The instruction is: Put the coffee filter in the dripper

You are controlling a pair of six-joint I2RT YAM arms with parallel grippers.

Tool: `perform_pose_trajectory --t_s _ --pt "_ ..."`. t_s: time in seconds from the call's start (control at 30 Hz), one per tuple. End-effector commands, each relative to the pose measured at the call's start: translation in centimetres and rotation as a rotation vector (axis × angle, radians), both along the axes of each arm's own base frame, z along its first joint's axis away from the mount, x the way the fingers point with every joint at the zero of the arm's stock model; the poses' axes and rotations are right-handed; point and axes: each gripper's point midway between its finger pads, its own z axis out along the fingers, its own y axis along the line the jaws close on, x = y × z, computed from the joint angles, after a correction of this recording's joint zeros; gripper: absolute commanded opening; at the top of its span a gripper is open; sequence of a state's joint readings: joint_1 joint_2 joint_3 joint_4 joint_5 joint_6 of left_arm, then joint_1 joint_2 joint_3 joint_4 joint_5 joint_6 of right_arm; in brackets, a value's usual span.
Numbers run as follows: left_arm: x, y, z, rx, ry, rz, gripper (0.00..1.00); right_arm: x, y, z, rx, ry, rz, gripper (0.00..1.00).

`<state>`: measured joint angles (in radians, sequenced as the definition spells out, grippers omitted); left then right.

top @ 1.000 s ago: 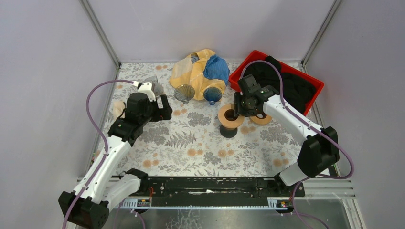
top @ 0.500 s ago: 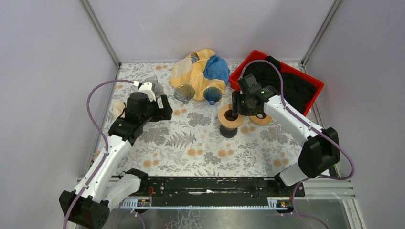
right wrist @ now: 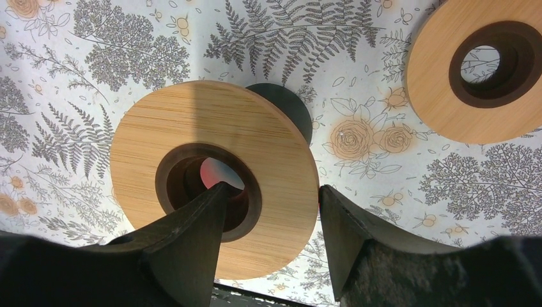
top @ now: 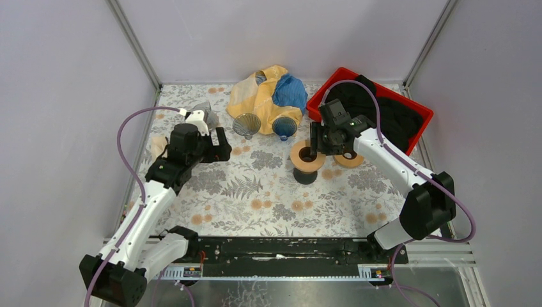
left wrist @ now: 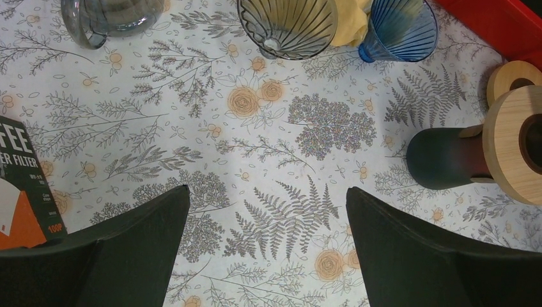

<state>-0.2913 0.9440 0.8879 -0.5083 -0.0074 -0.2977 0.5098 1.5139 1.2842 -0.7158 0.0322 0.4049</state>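
Note:
Two empty glass drippers stand at the back: a grey one (top: 246, 125) (left wrist: 287, 25) and a blue one (top: 284, 127) (left wrist: 399, 29). The coffee filter pack (left wrist: 25, 192), orange and black, lies at the left edge of the left wrist view. My left gripper (top: 219, 146) (left wrist: 268, 243) is open and empty over bare tablecloth. My right gripper (top: 317, 146) (right wrist: 271, 211) straddles the rim of a wooden ring stand (top: 307, 155) (right wrist: 211, 173) that sits on a dark cup. One finger is in its hole and the other is at its outer edge.
A second wooden ring (top: 349, 158) (right wrist: 476, 70) lies flat to the right of the stand. A glass jug (top: 203, 109) (left wrist: 108, 16) stands at the back left. Yellow and blue cloths (top: 265, 89) lie behind the drippers. A red bin (top: 418, 137) holds black cloth at the back right.
My right gripper has opened a little wider at the wooden stand, and the stand has hardly moved. The left arm has not moved.

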Motion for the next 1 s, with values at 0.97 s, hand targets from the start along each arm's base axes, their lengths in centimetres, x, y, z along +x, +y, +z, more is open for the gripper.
perform_pose_trajectory --t_s 0.97 --pt "0.8 -0.4 0.6 -0.039 -0.035 -0.007 1.0 5.9 1.3 7.1 0.008 -0.292 0.057 0.78"
